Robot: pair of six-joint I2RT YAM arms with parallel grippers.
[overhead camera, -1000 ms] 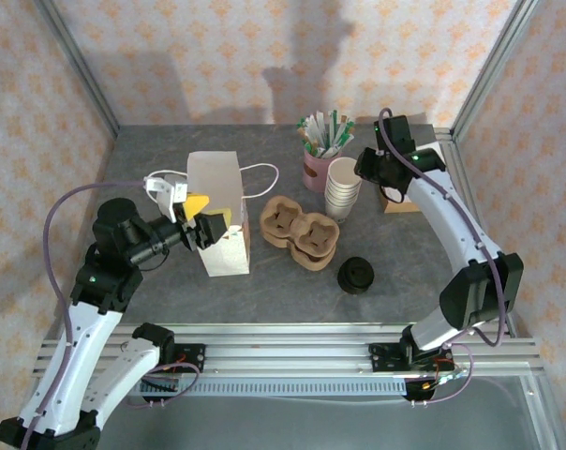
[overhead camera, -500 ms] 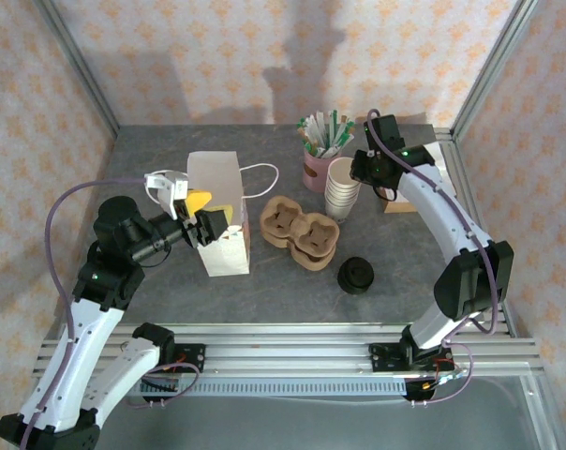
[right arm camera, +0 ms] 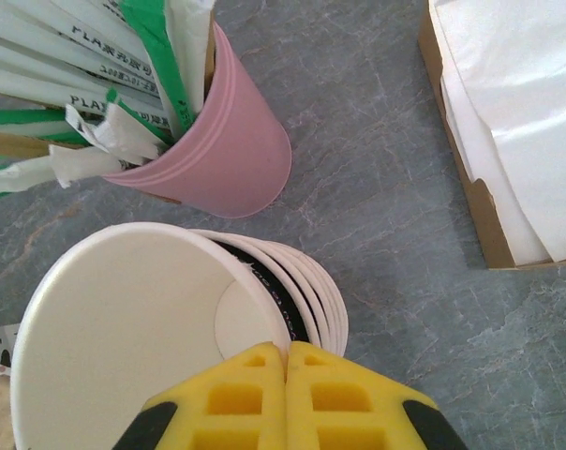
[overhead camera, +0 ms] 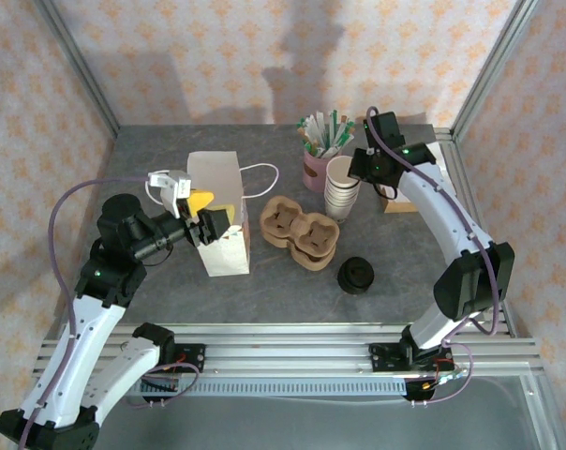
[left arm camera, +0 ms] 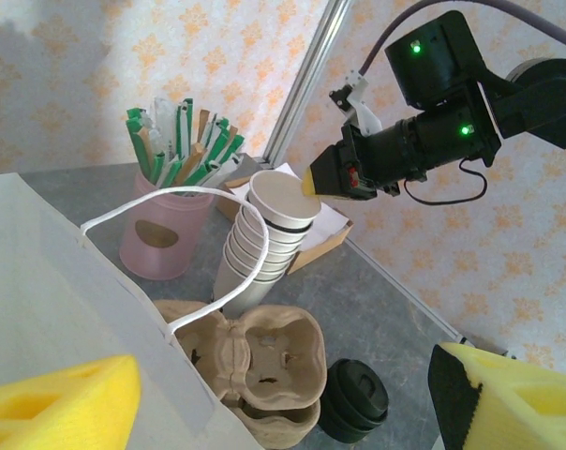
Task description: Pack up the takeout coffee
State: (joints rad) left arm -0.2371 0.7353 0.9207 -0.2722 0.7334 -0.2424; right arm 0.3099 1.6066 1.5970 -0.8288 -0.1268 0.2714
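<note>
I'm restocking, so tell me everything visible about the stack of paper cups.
The stack of paper cups is white, lidless, several nested with rolled rims showing, mouths up on the grey table beside the pink straw cup. The right gripper, shut, sits at the top cup's rim; whether it pinches the wall is unclear.

1. Two grippers: the left gripper [overhead camera: 204,217] and the right gripper [right arm camera: 285,356].
2. One bag [overhead camera: 219,211], white, just in front of the left gripper.
3. One cup stack [right arm camera: 142,328], directly under the right gripper. It has about six cups, but the rims are too close together to count surely.
4. One pink cup [right arm camera: 231,155], just beyond the right gripper, holding many straws [right arm camera: 67,103].
5. One pile of carriers [overhead camera: 299,232], at least two, between both grippers.
6. One stack of lids [overhead camera: 357,276], beside the carriers.
7. One box [right arm camera: 452,112], to the right of the right gripper.
</note>
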